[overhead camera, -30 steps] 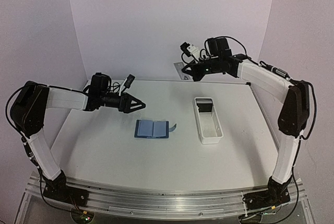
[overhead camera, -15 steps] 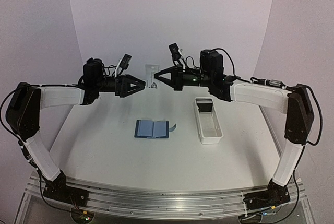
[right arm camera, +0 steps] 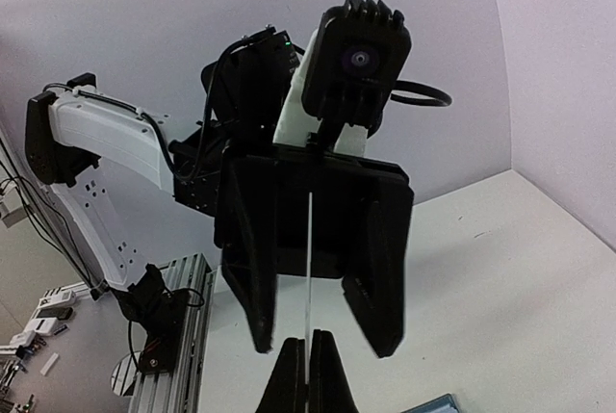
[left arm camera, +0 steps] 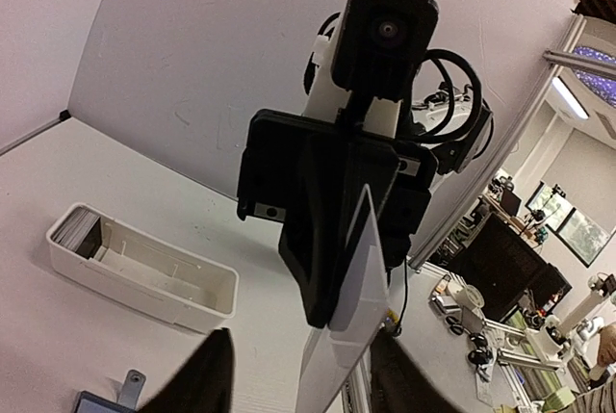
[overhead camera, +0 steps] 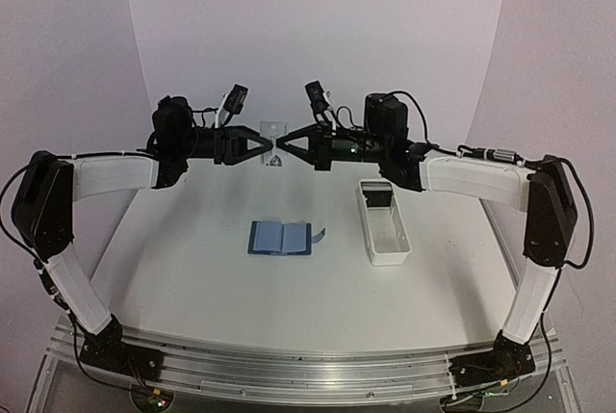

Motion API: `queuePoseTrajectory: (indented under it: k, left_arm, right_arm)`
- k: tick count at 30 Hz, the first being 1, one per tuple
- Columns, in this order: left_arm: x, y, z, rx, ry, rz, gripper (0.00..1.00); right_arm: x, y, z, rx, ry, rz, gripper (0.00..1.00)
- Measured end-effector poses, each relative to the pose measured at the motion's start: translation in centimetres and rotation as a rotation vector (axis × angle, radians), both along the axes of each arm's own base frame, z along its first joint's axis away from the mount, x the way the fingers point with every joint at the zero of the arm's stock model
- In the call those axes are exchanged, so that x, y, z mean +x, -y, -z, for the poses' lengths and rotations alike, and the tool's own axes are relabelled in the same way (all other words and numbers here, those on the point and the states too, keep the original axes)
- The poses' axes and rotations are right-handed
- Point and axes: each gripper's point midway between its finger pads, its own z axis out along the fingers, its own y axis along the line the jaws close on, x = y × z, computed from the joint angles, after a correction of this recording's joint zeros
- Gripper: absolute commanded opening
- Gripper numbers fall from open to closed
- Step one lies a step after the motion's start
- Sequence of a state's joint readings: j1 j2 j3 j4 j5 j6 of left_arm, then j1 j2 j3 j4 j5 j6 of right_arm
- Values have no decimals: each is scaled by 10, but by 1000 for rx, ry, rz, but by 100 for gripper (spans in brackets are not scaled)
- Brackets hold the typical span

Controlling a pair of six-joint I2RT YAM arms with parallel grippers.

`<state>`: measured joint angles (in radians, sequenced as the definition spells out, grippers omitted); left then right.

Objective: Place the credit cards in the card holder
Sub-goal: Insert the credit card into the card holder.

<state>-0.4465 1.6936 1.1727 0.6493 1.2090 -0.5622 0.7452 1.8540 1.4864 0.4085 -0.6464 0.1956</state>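
Mid-air handover above the table (overhead camera: 192, 283): right jaws pinch one credit card (overhead camera: 273, 142) edge-on, left jaws half-wide astride it w/o contact, card holder (overhead camera: 280, 238) open flat below; next, prob. left closes, right lets go.

- The card holder (overhead camera: 280, 238) lies on the surface (overhead camera: 192, 278).
- The tray (overhead camera: 383, 220) sits right of the card holder, well apart, on the same surface.
- A credit card (overhead camera: 274, 141) hangs above and behind the card holder.

One credit card (overhead camera: 273, 132), one card stack (left arm camera: 72, 227), one card holder (overhead camera: 280, 238), one tray (overhead camera: 390, 255).
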Motion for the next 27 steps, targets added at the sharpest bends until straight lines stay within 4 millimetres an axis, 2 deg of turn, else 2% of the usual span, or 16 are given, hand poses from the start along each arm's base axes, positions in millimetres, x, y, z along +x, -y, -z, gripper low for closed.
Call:
queuePoseTrajectory:
  k: [1, 2, 3, 4, 5, 7, 9, 12, 15, 19, 23, 27]
  left_arm:
    - [-2, 1, 0, 1, -6, 6, 11]
    - [-3, 2, 0, 2, -13, 10, 3]
    - [-4, 3, 0, 5, -19, 15, 0]
    - [-5, 3, 1, 7, -24, 20, 0]
    - [-5, 2, 0, 8, -25, 22, 0]
    - [-5, 3, 1, 12, -39, 11, 0]
    - [0, 3, 4, 25, -81, -20, 0]
    - [21, 1, 18, 69, -200, -147, 0]
    - [40, -4, 48, 134, -332, -281, 0]
    - [48, -11, 110, 233, -493, -391, 0]
    - [45, -12, 173, 336, -602, -445, 0]
    - [39, -13, 219, 413, -674, -478, 0]
  right_arm:
    - [0, -1, 1, -1, -1, -1, 0]
    - [0, -1, 1, -2, -1, -1, 0]
    - [0, -1, 2, -4, -3, 0, 0]
    - [0, -1, 3, -7, -5, 3, 0]
    - [2, -1, 5, -10, -9, 10, 7]
    - [4, -1, 5, -9, -17, 23, 29]
    - [12, 0, 9, -12, -41, 74, 35]
    - [33, 7, 29, -37, -119, 217, 39]
    - [56, 18, 70, -105, -289, 394, 36]
    - [74, 26, 137, -210, -508, 564, 33]
    - [69, 29, 201, -318, -670, 656, 33]
    - [62, 28, 234, -372, -742, 702, 33]
